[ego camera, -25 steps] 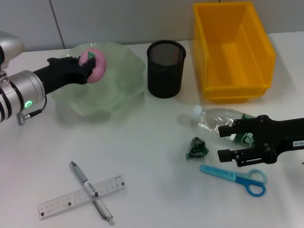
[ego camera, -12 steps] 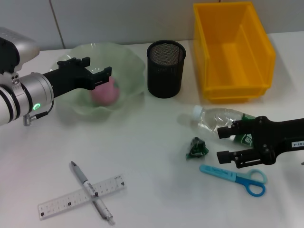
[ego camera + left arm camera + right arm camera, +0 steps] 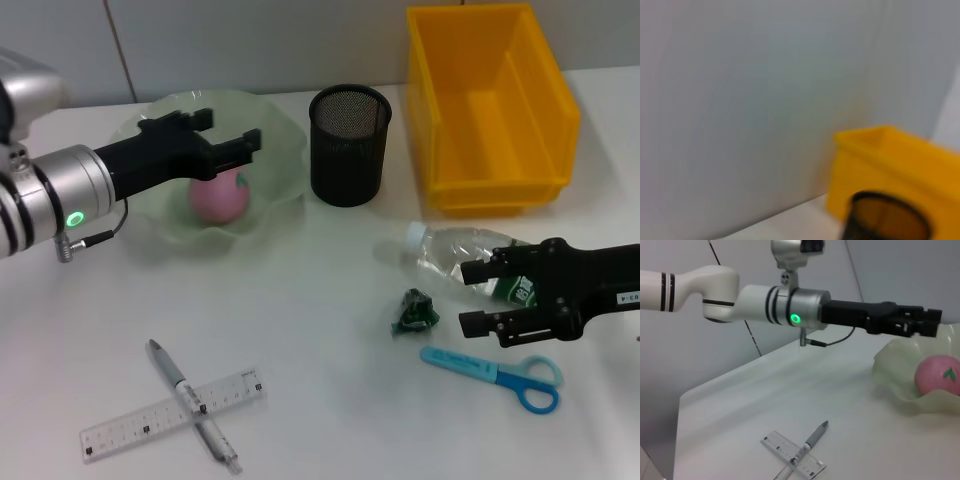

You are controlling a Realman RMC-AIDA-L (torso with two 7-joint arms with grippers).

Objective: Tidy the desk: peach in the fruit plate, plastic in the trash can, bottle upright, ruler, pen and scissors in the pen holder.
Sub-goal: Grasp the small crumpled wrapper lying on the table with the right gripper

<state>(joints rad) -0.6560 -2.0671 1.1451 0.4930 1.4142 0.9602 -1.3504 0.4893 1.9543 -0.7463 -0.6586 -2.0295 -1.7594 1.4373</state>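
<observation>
The pink, round peach (image 3: 220,196) lies in the wavy translucent green plate (image 3: 285,150); its leaf seems to face right. The left gripper (image 3: 232,135) hovers above, released. The right gripper (image 3: 478,296), spread, hovers above the lying clear bottle (image 3: 455,248).

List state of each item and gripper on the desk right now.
peach: in the fruit plate, released
left gripper: open, above the plate
right gripper: open, above the bottle
bottle: lying on its side
plastic: crumpled on the desk
scissors: closed, flat
pen: lying across the ruler
pen holder: upright
trash can: upright
</observation>
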